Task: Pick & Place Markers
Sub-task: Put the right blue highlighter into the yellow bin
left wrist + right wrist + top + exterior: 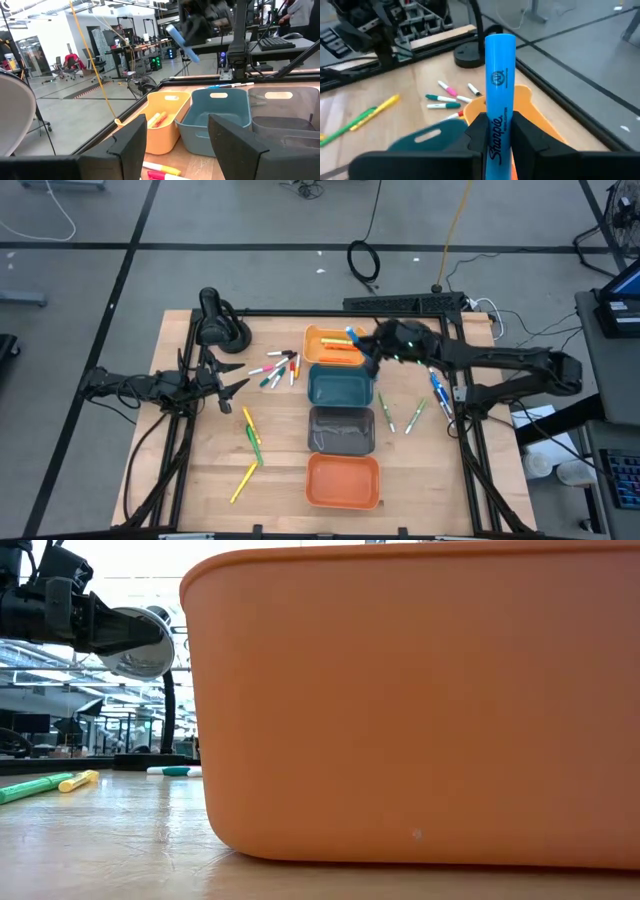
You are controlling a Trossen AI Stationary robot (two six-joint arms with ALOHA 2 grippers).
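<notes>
Right pincer (499, 131) is clamped on a blue Sharpie highlighter (499, 90), held in the air over the light orange bin (330, 346) at the far end of the bin row. That bin already holds markers. Left pincer (177, 142) — fingers apart, holding nothing — waits near the bench's (200, 470) left edge, just beside a cluster of loose markers (278, 368).

Grey floor (250, 220) surrounds the wooden table (200, 470), marked with dark tape lines (130, 260) and crossed by loose cables (365, 260). The room beyond is a bright open workshop with pale walls, desks (130, 47) carrying equipment, a keyboard (277, 42) on one bench, and office chairs (75, 62) further back
</notes>
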